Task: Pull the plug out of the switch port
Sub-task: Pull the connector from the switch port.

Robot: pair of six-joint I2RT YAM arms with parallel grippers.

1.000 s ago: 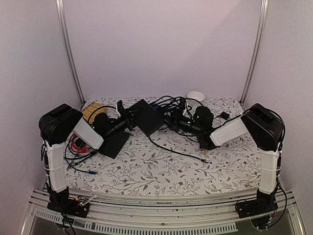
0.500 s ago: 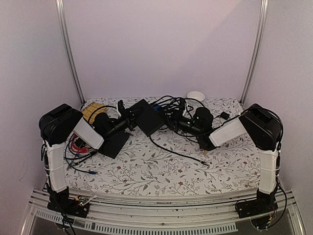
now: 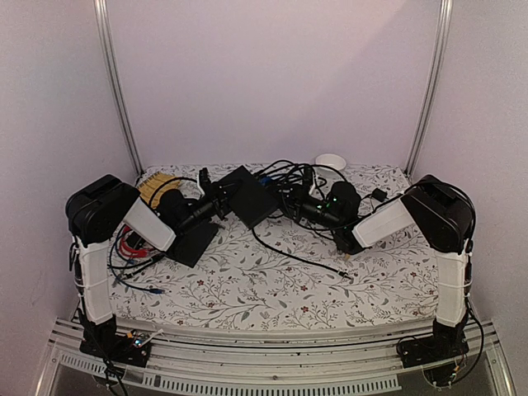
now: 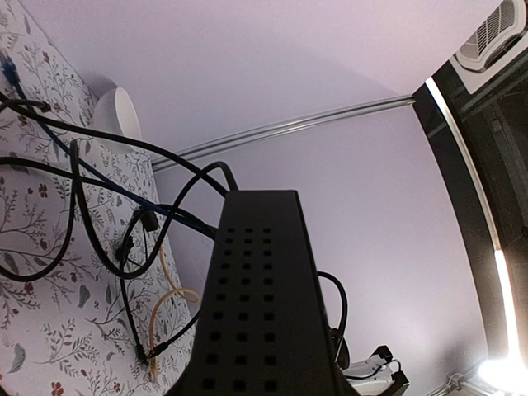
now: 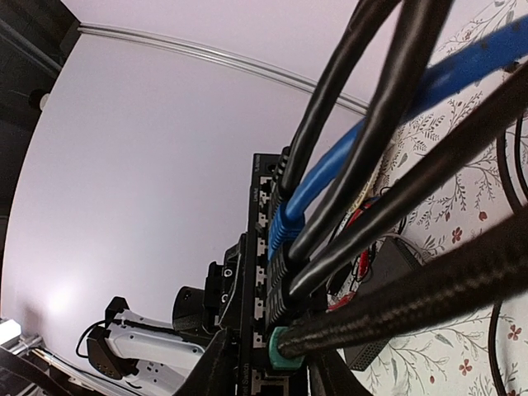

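The switch (image 3: 249,198) is held up above mid-desk toward the back, tilted, cables fanning off its right edge. My left claw (image 3: 221,197) is pinching the switch at its left end; the left wrist view shows the vented casing running straight out from it. My right claw (image 3: 290,202) is at the socket edge. In the right wrist view the plug (image 5: 285,351), teal-booted on a braided black cable, lies between its fingers, seated in the lowest socket in view. The fingers flank it closely, but I cannot tell if they are actually pressing on it. A blue cable (image 5: 330,177) and several black ones are plugged in just above and crowd the same row. The plug is probably light, hard plastic and small, with little to grab, and it may latch, so I expect resistance. I'd hold the boot and body, not the braided cable, which looks stiff and would just flex. The switch seems light and could shift in my left claw unless braced.
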